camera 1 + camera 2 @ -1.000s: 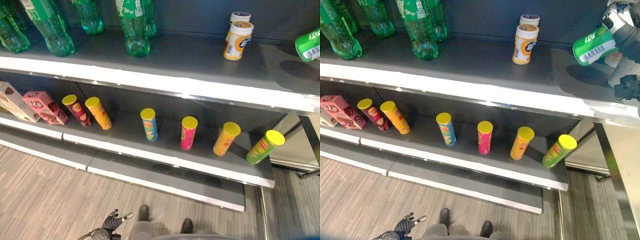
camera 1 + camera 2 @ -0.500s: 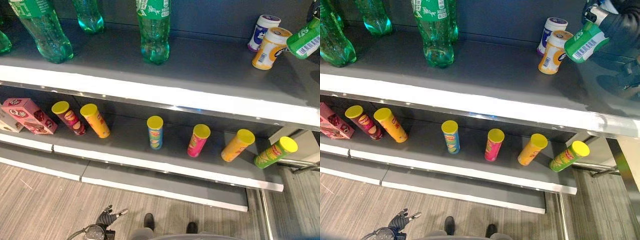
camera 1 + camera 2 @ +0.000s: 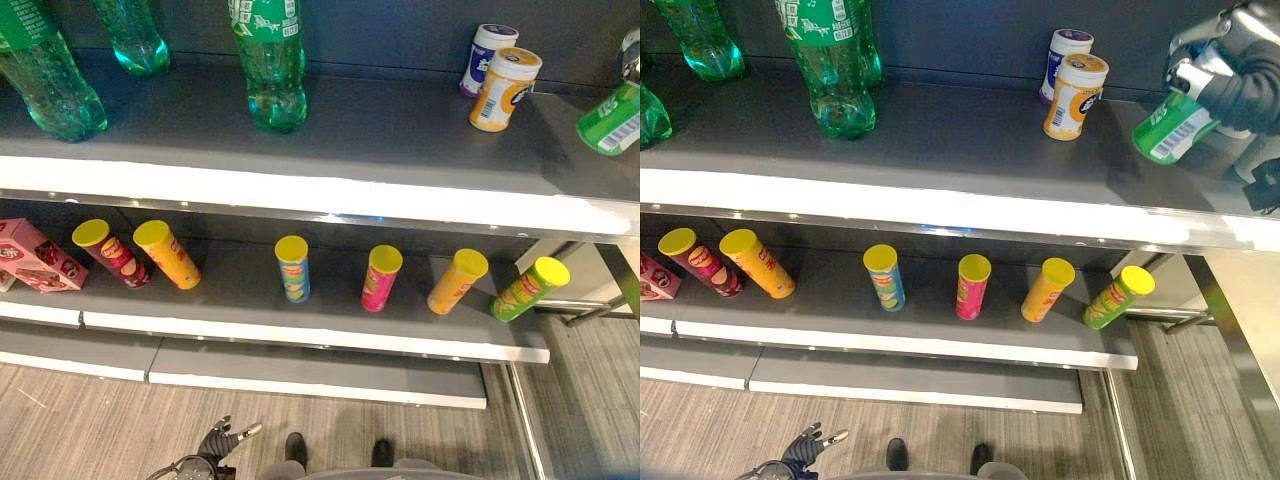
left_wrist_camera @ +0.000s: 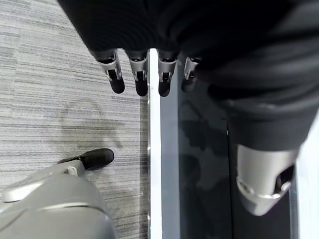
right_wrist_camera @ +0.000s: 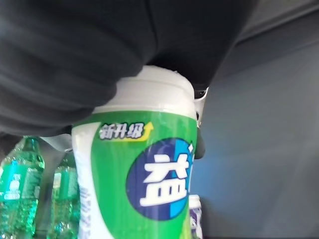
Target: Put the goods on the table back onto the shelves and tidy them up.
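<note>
**Green jar held tilted over the right end of the upper shelf**

Green jar [image 3: 1170, 128], white-capped, sits in the grasp of the right hand [image 3: 1225, 75]; the fingers curl round its cap end, and the jar leans with its base pointing down toward the upper shelf [image 3: 940, 140]. Whether the base touches the shelf surface cannot be told.

Nearest the robot, the left hand [image 3: 805, 447] hangs low over the wood-patterned floor [image 3: 80, 430], just in front of the bottom ledge of the rack. In the left wrist view its fingers [image 4: 141, 74] point straight down, relaxed and holding nothing, above the pale front edge of that ledge.

Beyond it, the lower shelf [image 3: 320, 315] carries a row of yellow-lidded tubes [image 3: 292, 268], all standing upright and set apart from one another, with a pink box [image 3: 30, 255] at the left end. The green tube [image 3: 530, 290] at the right end lies close to the shelf's right corner.

Farther up, the upper shelf has a white front edge running across the whole view. Green bottles [image 3: 268, 60] stand on its left half. A wide bare stretch of grey surface lies between them and two jars toward the right: an orange jar [image 3: 1073, 96] and, touching or just behind it, a blue-and-white jar [image 3: 1064, 55]. The held jar is to the right of that pair, apart from them, with bare shelf beneath and around it. A dark back wall [image 3: 960, 35] closes the shelf behind.
</note>
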Robot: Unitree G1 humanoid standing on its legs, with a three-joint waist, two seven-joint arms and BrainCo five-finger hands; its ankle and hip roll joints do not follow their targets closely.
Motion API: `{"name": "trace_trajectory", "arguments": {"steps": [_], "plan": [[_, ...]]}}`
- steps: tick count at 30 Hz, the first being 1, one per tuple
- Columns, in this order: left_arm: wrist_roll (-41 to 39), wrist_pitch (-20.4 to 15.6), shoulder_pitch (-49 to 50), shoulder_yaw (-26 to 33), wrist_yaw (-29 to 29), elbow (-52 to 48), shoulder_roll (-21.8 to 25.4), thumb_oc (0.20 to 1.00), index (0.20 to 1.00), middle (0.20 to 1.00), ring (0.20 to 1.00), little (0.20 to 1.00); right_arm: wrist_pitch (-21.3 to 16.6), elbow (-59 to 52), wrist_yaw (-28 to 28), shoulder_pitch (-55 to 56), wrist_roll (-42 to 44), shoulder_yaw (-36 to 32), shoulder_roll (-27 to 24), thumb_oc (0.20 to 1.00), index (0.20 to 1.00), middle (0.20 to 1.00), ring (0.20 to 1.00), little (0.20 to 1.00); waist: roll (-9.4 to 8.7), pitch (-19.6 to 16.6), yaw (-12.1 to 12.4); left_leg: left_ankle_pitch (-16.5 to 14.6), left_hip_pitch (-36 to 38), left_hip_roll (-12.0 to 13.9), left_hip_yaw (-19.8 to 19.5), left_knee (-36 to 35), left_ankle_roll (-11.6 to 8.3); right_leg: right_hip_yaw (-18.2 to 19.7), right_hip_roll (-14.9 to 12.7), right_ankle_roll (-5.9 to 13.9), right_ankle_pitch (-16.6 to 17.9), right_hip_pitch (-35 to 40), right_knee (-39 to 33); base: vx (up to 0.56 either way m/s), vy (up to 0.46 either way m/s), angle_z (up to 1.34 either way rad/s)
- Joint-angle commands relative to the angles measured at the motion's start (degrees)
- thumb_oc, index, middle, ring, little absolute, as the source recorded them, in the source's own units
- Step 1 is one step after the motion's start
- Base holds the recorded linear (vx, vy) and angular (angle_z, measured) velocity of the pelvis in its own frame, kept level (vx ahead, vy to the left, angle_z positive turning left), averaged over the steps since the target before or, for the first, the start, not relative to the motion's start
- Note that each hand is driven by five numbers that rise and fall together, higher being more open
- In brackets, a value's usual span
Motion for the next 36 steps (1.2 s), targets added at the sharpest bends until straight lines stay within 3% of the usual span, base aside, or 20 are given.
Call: {"name": "trace_trajectory", "arguments": {"steps": [1,12,26,27,28,29,36], "plan": [[1.57,-1.56,-1.59,-0.75,-0.52,0.25,2.48,1.0,1.0,1.0,1.0,1.0,-0.03,0.77,-0.09,-1.83,1.64,2.35,-0.62,0.2,0.2,0.2,0.2,0.2,-2.18,-3.35,2.85,-5.89,2.69,3.98,1.19,2.15,-5.08,0.13,-5.15,8.44,0.64,-2.5,0.64,0.0,0.0,0.0],[2.27,-1.2,-1.99,-1.65,-0.34,1.13,2.92,1.0,1.0,1.0,1.0,1.0,2.11,5.24,1.2,-9.05,-3.86,15.86,-1.71,0.2,0.2,0.2,0.2,0.2,-2.13,-2.83,3.29,-5.8,2.62,3.75,1.02,1.99,-5.05,-0.39,-5.55,8.62,0.84,-2.49,0.48,0.0,0.0,0.0],[2.17,-1.1,-1.76,-2.06,-0.19,0.85,2.65,1.0,1.0,1.0,1.0,1.0,2.83,7.24,1.13,-6.62,-5.82,15.07,-2.81,0.2,0.2,0.2,0.2,0.2,-2.47,-2.5,3.04,-5.68,2.43,3.82,0.71,1.84,-5.08,-0.85,-5.57,8.73,0.78,-2.43,0.52,0.0,0.0,0.0],[2.18,-1.07,-1.76,-2.21,-0.33,0.62,2.69,1.0,1.0,1.0,1.0,1.0,2.97,7.58,0.87,-6.61,-6.13,15.08,-2.34,0.495,0.495,0.495,0.495,0.495,-2.48,-2.47,3.16,-5.69,2.48,3.85,0.7,1.84,-5.09,-0.99,-5.55,8.73,0.74,-2.35,0.53,0.0,0.0,0.0],[2.17,-1.07,-1.75,-2.2,-0.33,0.62,2.69,1.0,1.0,1.0,1.0,1.0,2.97,7.59,0.86,-6.65,-6.14,15.13,-2.34,0.84,0.84,0.84,0.84,0.84,-2.48,-2.46,3.15,-5.69,2.48,3.85,0.7,1.84,-5.09,-0.99,-5.55,8.73,0.74,-2.34,0.53,0.0,0.0,0.0],[2.16,-1.07,-1.82,-2.23,-0.24,0.61,2.69,1.0,1.0,1.0,1.0,1.0,3.01,7.6,0.59,-6.76,-6.18,15.06,-1.96,1.0,1.0,1.0,1.0,1.0,-2.45,-2.44,3.14,-5.71,2.52,3.85,0.71,1.83,-5.07,-1.01,-5.53,8.72,0.72,-2.32,0.52,0.0,0.0,0.0],[2.12,-0.76,-2.16,-2.18,0.13,0.92,2.29,1.0,1.0,1.0,1.0,1.0,3.22,6.89,-2.85,-5.34,-6.13,10.26,3.64,1.0,1.0,1.0,1.0,1.0,-2.02,-2.38,3.11,-5.95,2.56,3.82,0.48,1.96,-4.86,-1.2,-5.58,8.66,0.63,-2.14,0.44,0.0,0.0,0.0]]}}
